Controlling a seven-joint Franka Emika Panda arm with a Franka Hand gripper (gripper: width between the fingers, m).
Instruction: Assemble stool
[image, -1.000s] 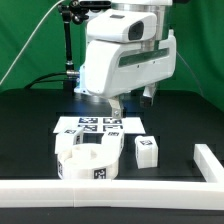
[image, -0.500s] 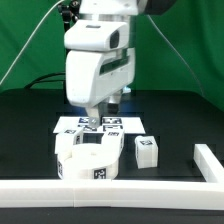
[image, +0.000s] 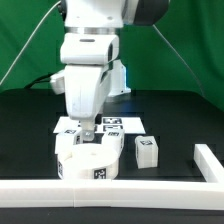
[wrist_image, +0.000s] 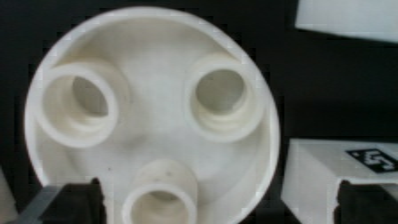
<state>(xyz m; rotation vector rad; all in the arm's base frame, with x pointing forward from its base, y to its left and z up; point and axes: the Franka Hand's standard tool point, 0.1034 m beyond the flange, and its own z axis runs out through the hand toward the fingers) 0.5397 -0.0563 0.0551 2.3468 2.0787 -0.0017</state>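
Observation:
The white round seat disc (image: 90, 160) lies near the front rail towards the exterior view's left, a tag on its side wall. In the wrist view it (wrist_image: 151, 110) fills the picture, showing three round sockets. My gripper (image: 88, 133) hangs just above the disc's far part, fingers pointing down. In the wrist view my gripper (wrist_image: 178, 205) is open and empty, with two dark fingers (wrist_image: 68, 200) showing beside the disc's rim. A short white leg (image: 146, 150) with a tag stands to the disc's right, also in the wrist view (wrist_image: 356, 165).
The marker board (image: 112, 124) lies flat behind the disc, partly hidden by my arm. A long white rail (image: 130, 196) runs along the front and turns up the exterior view's right (image: 210, 158). A green backdrop stands behind the black table.
My arm has swung toward the exterior view's left and come down, from over the marker board to just above the seat disc. The disc and leg have not moved.

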